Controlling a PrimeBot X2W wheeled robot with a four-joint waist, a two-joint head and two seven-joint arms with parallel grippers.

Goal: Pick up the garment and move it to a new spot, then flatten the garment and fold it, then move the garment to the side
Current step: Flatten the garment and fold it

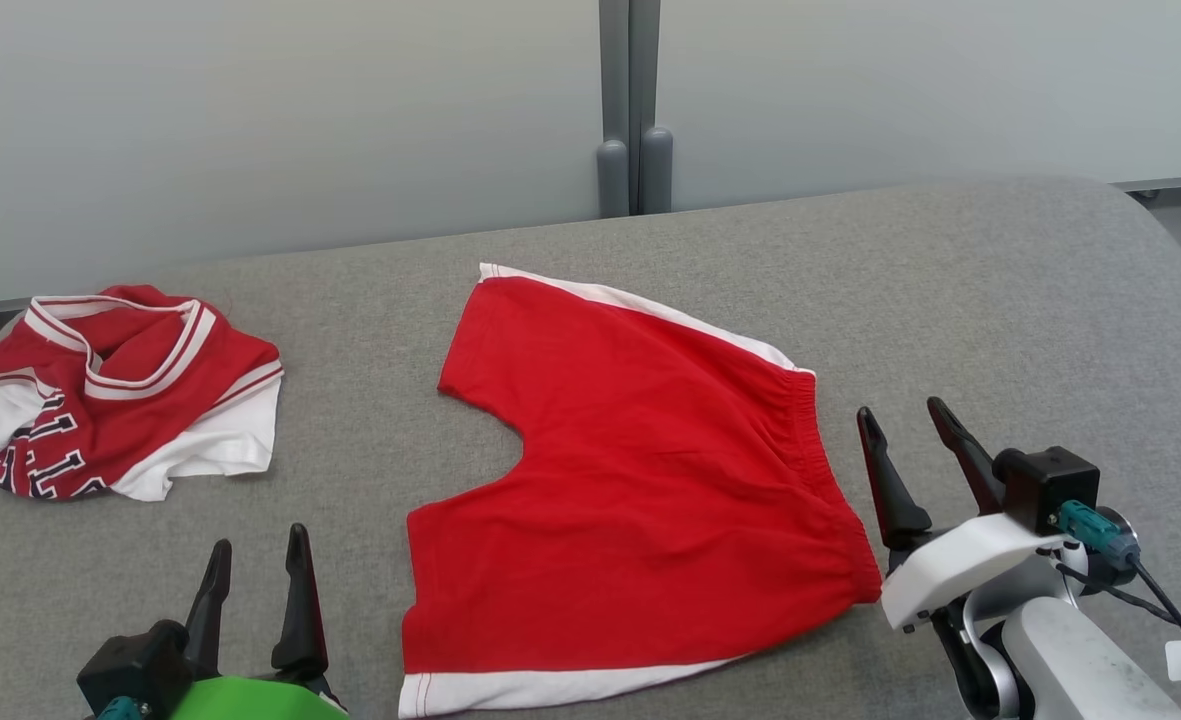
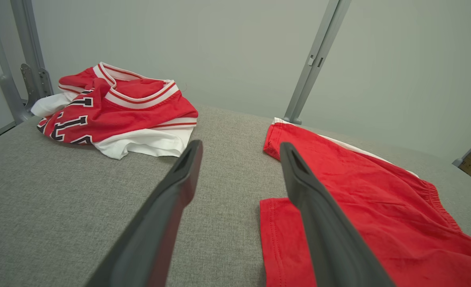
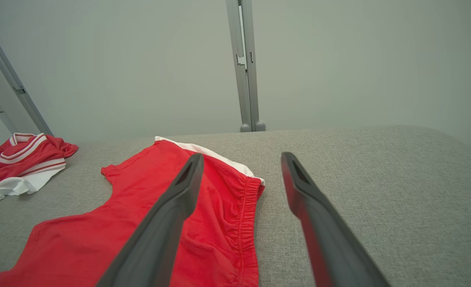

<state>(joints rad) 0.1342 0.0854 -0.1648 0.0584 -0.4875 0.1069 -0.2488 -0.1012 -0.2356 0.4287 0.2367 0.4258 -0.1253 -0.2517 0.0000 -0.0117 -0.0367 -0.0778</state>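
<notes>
Shorts (image 1: 640, 470) lie flat on bench (image 1: 1000, 300); L/R jaws apart, empty, flanking hem (image 1: 418, 600) & waistband (image 1: 835, 480), prob staged for fold.

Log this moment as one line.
red shorts: flat on grey surface | jersey: crumpled, left of shorts | left gripper: open, empty | right gripper: open, empty

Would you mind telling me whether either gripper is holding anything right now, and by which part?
Nothing is held: the left gripper and right gripper stand open beside the red shorts.
</notes>
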